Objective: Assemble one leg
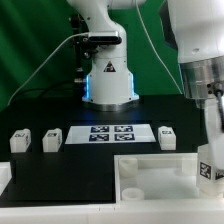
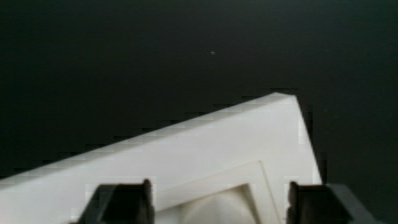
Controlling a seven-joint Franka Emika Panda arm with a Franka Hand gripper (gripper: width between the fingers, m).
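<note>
Three legs, small white blocks with black-and-white tags, stand in a row on the black table: two at the exterior view's left (image 1: 20,141) (image 1: 52,139) and one right of the marker board (image 1: 167,136). The large white tabletop (image 1: 150,180) lies at the front. My gripper (image 1: 213,140) hangs over its right end. In the wrist view the gripper (image 2: 221,205) is closed on something, with dark fingers (image 2: 121,203) half apart above a corner of the tabletop (image 2: 214,150). A white tagged piece (image 1: 207,170) shows below the arm; I cannot tell whether it is a leg.
The marker board (image 1: 110,134) lies flat mid-table between the legs. The robot's base (image 1: 108,85) stands behind it, with cables running off to the left. A white frame edge (image 1: 5,180) shows at the front left.
</note>
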